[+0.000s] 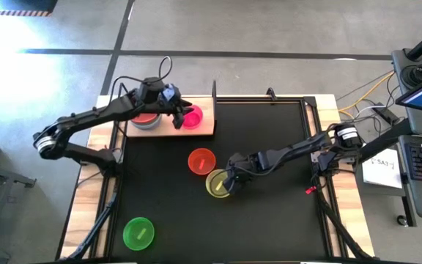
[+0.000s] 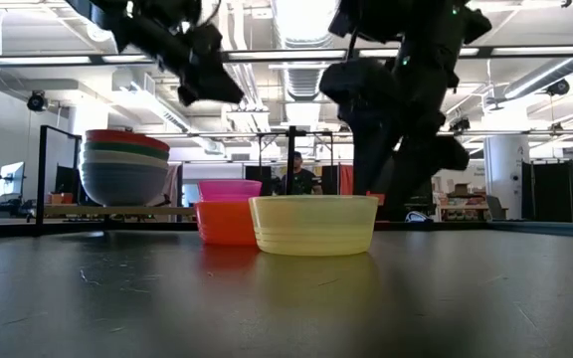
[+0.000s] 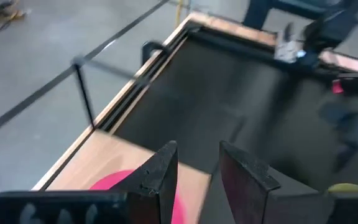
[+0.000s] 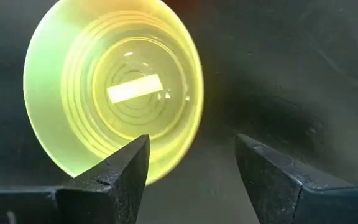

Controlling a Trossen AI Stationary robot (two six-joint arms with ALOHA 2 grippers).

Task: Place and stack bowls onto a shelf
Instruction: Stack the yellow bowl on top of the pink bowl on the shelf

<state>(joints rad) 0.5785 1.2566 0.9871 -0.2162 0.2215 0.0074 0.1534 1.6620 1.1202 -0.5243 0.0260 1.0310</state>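
The wooden shelf (image 1: 205, 129) lies at the mat's far left. On it stands a stack of bowls (image 1: 145, 117) with a red one on top, which also shows in the low view (image 2: 125, 167). A magenta bowl (image 1: 193, 117) stands beside the stack. My left gripper (image 3: 197, 155) is open and empty above the magenta bowl (image 3: 114, 182). An orange bowl (image 1: 201, 160), a yellow bowl (image 1: 215, 183) and a green bowl (image 1: 138, 232) stand upright on the mat. My right gripper (image 4: 191, 149) is open over the yellow bowl's rim (image 4: 166, 155), one finger above the inside and one outside.
The black mat (image 1: 269, 220) covers the table, with bare room at its right and near middle. A thin black upright (image 1: 214, 91) rises at the shelf's right end. The orange bowl stands close beside the yellow one. A person shows far behind the table (image 2: 296, 177).
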